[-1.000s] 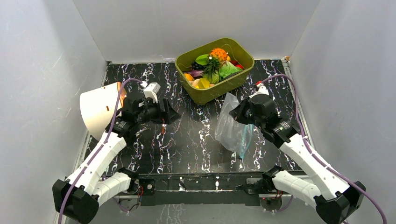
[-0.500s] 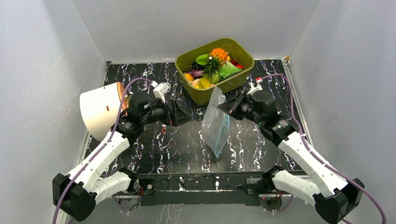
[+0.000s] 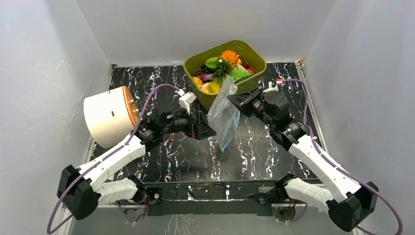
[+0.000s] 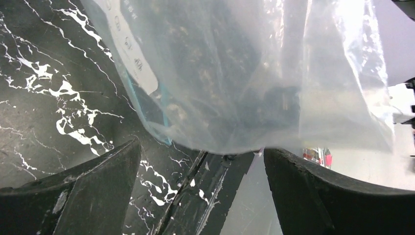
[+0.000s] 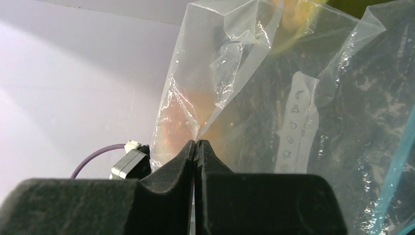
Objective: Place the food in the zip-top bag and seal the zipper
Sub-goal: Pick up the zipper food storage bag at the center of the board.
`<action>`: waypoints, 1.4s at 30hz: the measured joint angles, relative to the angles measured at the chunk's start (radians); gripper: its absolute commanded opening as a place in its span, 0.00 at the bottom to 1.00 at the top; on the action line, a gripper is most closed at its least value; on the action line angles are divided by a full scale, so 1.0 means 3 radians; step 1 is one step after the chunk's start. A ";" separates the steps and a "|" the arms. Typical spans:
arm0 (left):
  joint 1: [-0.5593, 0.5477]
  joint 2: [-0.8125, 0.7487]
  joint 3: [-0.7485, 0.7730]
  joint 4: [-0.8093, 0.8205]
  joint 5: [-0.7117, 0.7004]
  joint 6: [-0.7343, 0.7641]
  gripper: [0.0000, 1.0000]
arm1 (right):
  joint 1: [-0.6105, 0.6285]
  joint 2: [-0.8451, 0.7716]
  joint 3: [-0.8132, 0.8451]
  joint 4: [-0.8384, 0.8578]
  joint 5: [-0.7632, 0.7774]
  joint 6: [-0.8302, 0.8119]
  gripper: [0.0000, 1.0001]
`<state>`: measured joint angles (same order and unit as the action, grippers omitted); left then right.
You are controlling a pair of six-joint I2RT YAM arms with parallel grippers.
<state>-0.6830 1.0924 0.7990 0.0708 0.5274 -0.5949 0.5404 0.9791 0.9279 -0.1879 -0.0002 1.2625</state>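
right gripper [image 5: 195, 147]: fingers pinched tight on one edge of the clear zip-top bag [image 3: 222, 115], which hangs below them, its zipper [image 5: 397, 161] away from the pinch. left gripper [image 4: 200, 164]: fingers spread wide, bag just ahead. food [image 3: 222, 66] in the green tub [image 3: 215, 102] beyond both.

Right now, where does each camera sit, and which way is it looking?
Top external: fixed above and behind the arms, looking down on the table, olive tub and both whole arms.
Left wrist: on the left arm, looking along its open left end effector at the zip-top bag; both fingers show.
Right wrist: on the right arm, looking past its right end effector, shut on the bag's plastic, toward the pale wall.
Shared: all three show the bag; the wrist views see it close, from opposite sides.
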 measured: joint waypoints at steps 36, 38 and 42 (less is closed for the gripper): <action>-0.0224 -0.0473 0.0164 0.0384 -0.0694 -0.0818 0.00 | 0.0000 -0.1532 -0.1221 0.0116 -0.0108 -0.0422 0.57; -0.0224 -0.0515 0.0164 0.0453 -0.0732 -0.0922 0.00 | 0.0000 -0.1677 -0.1340 0.0114 -0.0086 -0.0238 0.57; -0.0224 -0.0599 0.0164 0.0542 -0.0861 -0.1116 0.00 | 0.0000 -0.1795 -0.1396 0.0156 -0.0034 -0.0203 0.55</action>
<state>-0.7502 0.9127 0.8482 0.2333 0.2691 -0.9298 0.5404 0.4404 0.5091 -0.1410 -0.0105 1.2015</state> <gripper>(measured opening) 0.007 0.570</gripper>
